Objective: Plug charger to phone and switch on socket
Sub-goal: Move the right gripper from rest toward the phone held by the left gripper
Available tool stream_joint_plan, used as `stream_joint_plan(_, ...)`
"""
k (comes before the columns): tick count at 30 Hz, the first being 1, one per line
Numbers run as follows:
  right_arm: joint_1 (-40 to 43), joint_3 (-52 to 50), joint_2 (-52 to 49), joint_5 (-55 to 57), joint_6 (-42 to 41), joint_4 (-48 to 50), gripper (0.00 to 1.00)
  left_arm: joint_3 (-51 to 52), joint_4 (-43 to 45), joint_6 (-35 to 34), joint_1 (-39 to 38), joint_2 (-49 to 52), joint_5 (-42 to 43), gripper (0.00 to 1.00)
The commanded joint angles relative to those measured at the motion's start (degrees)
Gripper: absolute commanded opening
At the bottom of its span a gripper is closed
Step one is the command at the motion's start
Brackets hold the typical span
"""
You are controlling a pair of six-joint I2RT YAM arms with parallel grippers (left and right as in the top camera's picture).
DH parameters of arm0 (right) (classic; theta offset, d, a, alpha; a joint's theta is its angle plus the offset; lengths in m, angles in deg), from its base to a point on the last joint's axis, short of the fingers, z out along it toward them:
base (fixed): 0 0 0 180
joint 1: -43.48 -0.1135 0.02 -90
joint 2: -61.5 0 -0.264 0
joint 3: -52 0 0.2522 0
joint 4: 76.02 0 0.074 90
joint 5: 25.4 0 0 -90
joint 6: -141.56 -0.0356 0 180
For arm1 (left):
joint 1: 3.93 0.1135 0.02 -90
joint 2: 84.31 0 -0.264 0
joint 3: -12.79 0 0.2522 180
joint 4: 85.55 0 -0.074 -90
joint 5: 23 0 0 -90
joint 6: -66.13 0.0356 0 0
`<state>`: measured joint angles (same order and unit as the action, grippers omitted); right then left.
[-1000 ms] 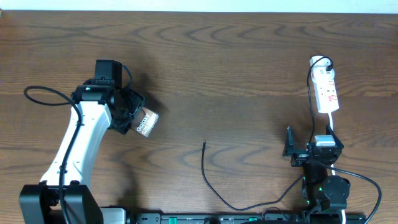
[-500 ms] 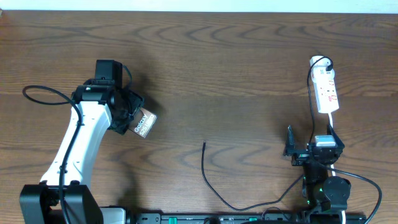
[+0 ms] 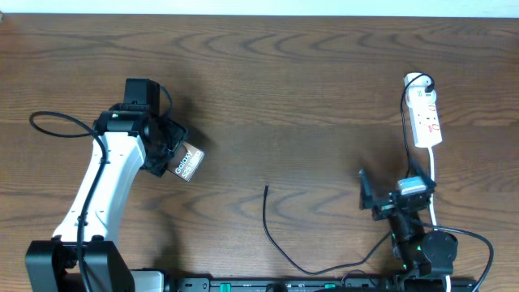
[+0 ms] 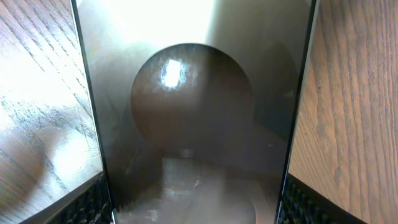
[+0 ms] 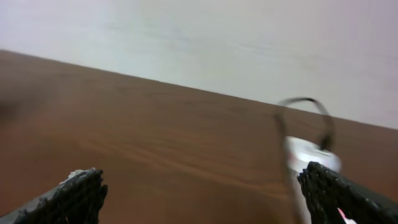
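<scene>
Currently the left gripper (image 3: 177, 156) clamps the phone (image 3: 190, 162) by its edges. The right gripper (image 3: 373, 197) stands wide and empty, with the charger (image 3: 268, 219) tip well to its left and the socket (image 3: 426, 120) ahead. Held tilted, the phone may slip or misalign with the plug.

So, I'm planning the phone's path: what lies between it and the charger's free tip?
Nothing: the overhead view shows only bare table between the phone and the charger's tip.

Dark wooden table (image 3: 308, 97); perhaps pale wall (image 5: 186, 37).
</scene>
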<state>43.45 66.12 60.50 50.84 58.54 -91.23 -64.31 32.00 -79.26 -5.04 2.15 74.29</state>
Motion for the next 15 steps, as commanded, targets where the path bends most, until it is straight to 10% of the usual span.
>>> stream_joint_plan(1, -0.39, -0.04, 0.13, -11.58, 0.37, 1.86, 0.99, -0.66, -0.13, 0.94, -0.13, -1.05, -1.14, 0.08)
stream_joint_plan(15, -0.37, 7.76, -2.16, -9.68, -19.34, 3.15, 0.99, -0.66, -0.09, 0.92, -0.13, -1.05, -1.14, 0.08)
